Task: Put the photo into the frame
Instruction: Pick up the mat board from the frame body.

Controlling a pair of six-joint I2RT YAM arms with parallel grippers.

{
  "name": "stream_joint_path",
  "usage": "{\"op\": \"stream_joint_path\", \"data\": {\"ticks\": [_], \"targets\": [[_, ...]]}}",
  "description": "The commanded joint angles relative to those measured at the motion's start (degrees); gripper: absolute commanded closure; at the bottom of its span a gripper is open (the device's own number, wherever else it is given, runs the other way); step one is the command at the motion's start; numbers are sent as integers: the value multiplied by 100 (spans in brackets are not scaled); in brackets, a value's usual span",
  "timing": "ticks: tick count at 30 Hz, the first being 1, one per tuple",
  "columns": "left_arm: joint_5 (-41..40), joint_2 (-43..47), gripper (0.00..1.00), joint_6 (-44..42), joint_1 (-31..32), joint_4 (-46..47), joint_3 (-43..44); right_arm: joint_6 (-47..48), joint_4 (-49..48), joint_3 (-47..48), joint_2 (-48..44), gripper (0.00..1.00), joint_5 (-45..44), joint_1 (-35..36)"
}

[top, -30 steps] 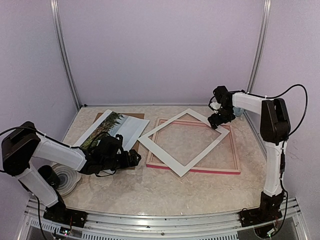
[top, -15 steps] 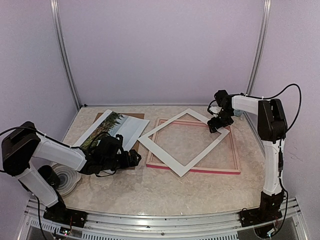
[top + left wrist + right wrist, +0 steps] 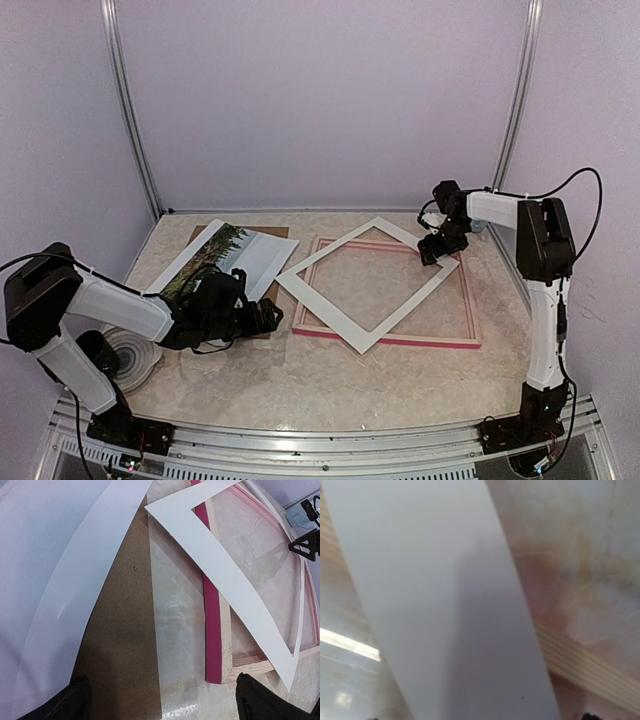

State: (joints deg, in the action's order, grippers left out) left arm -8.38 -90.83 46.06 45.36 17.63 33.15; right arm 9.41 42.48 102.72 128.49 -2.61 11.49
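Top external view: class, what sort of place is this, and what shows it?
Likely a robot test booth: plain lilac walls, metal corner posts, two arms bolted at a small table.

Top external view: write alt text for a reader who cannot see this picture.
A pink frame lies flat on the table with a white mat askew across it, the right gripper at the mat's far right corner. To the left, a tree photo with a pale sky and white border lies over a brown board, the left gripper low at its near edge.
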Motion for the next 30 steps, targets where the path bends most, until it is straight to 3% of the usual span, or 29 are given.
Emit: {"op": "stream_joint_path", "data": {"ticks": [1,10,22,30], "targets": [[56,-111,1,21,34,-5,-54,-68,-55,38,81,14,368,-206],[75,-158,1,34,34,38,-54,-93,-51,-7,124,19,526,-225],[91,-164,1,25,34,55,-54,-158,-26,-123,58,35,679,-232],[115,-129,1,15,34,43,-60,-314,-49,-347,-131,38,637,-241]]}}
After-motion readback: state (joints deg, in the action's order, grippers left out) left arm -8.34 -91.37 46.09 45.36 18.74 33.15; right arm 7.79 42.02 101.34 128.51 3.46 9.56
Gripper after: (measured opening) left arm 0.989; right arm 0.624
